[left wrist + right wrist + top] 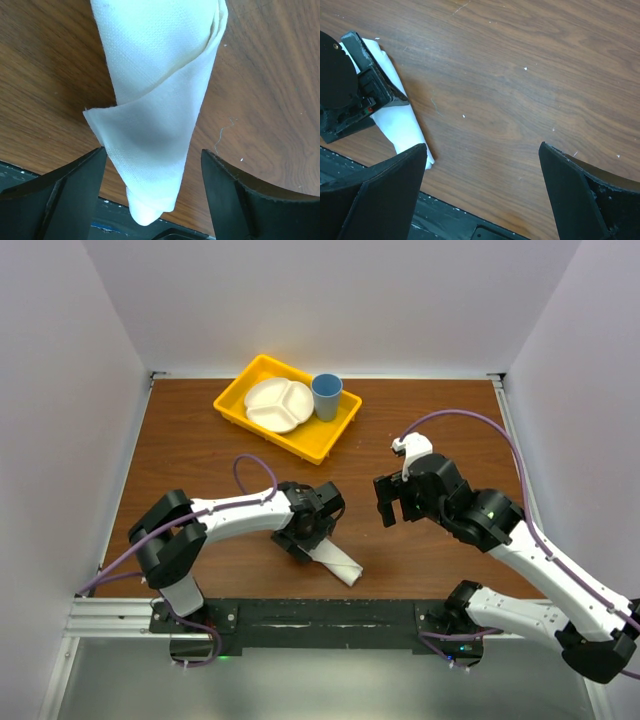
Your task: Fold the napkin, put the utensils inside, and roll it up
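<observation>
napkin point(337, 564) lies rolled into a narrow white bundle on the wooden table point(200, 460), near the front edge and a bit left of centre, slanting from upper left to lower right in the top view. left gripper point(305, 530) points down right over the roll's upper-left end, so only the lower-right part sticks out past it. in the left wrist view the napkin point(160, 100) runs up the middle between the two black fingers point(65, 200), tapered end nearest the camera, layers wrapped diagonally. the left gripper point(153, 151) jaws are spread wide, one on each side of the roll. the cloth edge is just beside the left-hand finger, with a clear gap to the other, so nothing is pinched. at the back, near the middle, a yellow tray point(322, 450) holds a white divided plate point(277, 403) and a blue cup point(326, 396), well apart from the napkin. right gripper point(394, 504) is right of centre, jaws spread wide, holding nothing, apart from the roll. in the right wrist view the right gripper point(482, 146) is over bare wood, and the napkin point(402, 125) shows at far left, partly under the left gripper point(350, 90).
</observation>
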